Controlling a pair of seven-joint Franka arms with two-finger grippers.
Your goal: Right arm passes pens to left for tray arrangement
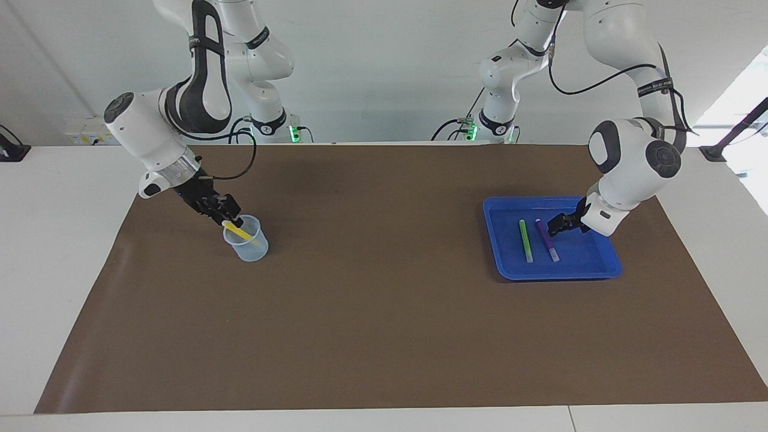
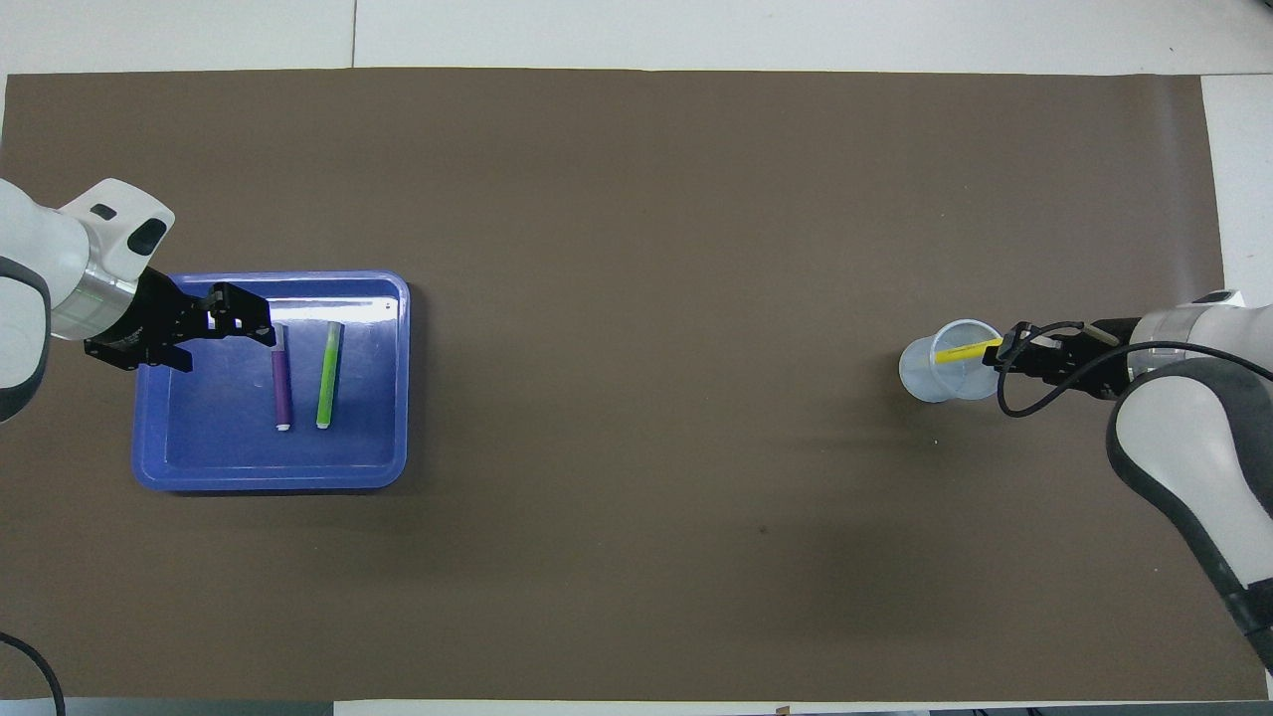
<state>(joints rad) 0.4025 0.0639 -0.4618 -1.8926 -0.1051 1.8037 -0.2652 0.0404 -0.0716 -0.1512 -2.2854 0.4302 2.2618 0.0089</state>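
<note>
Gripping yellow pen (image 1: 239,229) in cup (image 1: 246,239), right gripper (image 1: 230,218) clamped.
Hovering over tray (image 1: 606,269), left gripper (image 1: 559,225) apart, purple pen (image 1: 546,239) and green pen (image 1: 526,240) below.

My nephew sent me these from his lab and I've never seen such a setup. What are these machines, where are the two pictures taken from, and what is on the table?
These are two white robot arms at a table covered by a brown mat, each ending in a black two-finger gripper. One picture looks across the table at the robots; the other looks steeply down from above their own end.

Toward the left arm's end lies a blue tray, with a green pen and a purple pen lying side by side in it. The left gripper is open over the tray, holding nothing.

Toward the right arm's end stands a small clear cup. The right gripper is shut on the top of a yellow pen that leans in the cup.
</note>
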